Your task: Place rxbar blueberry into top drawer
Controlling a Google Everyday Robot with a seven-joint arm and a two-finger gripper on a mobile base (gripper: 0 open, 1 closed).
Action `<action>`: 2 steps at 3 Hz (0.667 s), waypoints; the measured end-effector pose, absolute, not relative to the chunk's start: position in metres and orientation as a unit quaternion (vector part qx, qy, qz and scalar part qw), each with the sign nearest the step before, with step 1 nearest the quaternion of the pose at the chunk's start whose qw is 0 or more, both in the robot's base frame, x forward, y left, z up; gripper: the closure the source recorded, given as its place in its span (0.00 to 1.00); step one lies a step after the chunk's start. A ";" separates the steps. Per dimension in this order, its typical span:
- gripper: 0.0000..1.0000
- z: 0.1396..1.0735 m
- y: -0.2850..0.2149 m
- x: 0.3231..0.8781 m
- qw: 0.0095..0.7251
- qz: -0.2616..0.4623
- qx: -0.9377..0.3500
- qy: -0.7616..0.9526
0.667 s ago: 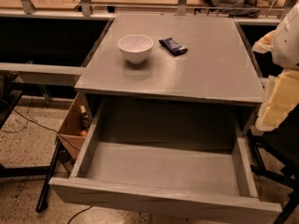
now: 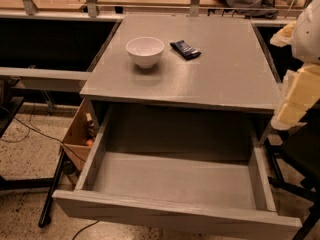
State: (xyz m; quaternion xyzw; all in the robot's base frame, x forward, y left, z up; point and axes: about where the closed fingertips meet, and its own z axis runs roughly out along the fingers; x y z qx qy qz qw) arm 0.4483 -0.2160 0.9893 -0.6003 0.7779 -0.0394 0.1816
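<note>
The rxbar blueberry (image 2: 185, 49), a small dark navy wrapper, lies flat on the grey cabinet top (image 2: 225, 74), just right of a white bowl (image 2: 145, 51). The top drawer (image 2: 175, 179) is pulled wide open below the cabinet top and its grey inside is bare. My gripper (image 2: 296, 100) shows as a cream-coloured part at the right edge of the view. It hangs beside the cabinet's right front corner, well away from the bar and above the drawer's right side. It holds nothing that I can see.
A brown cardboard box (image 2: 77, 136) with small items stands on the floor left of the drawer. A black stand leg (image 2: 52, 189) and cables lie on the speckled floor at the left. Rails and wooden tables run along the back.
</note>
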 end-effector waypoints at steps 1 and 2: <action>0.00 1.012 -0.221 0.477 0.232 -0.042 -0.580 0.780; 0.00 1.031 -0.222 0.520 0.303 -0.029 -0.542 0.783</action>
